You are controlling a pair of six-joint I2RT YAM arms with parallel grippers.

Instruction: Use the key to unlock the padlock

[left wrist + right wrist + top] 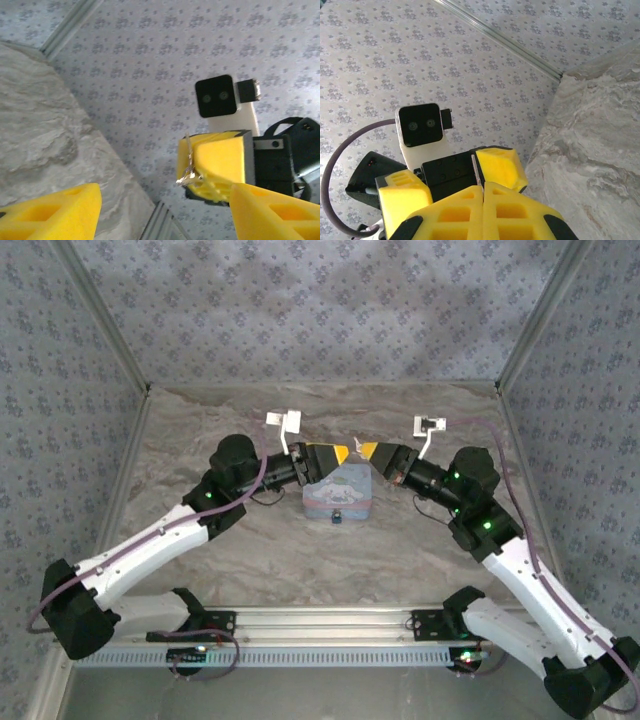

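The right claw (482, 189) is pinched shut on the key (188, 162), a thin sliver poking past its pads. The left claw (165, 200) gapes wide and empty, at 9 o'clock of it in the top view. The padlock (338, 516) sits at 6 o'clock of both, at the near edge of the tin (345, 488). The key looks light, stiff and slick, so it is best pinched flat by its head with the blade left free.

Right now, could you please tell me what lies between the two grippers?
The key, pinched in the right gripper, points across the front of the left gripper, whose jaws stand open; the left wrist view shows this.
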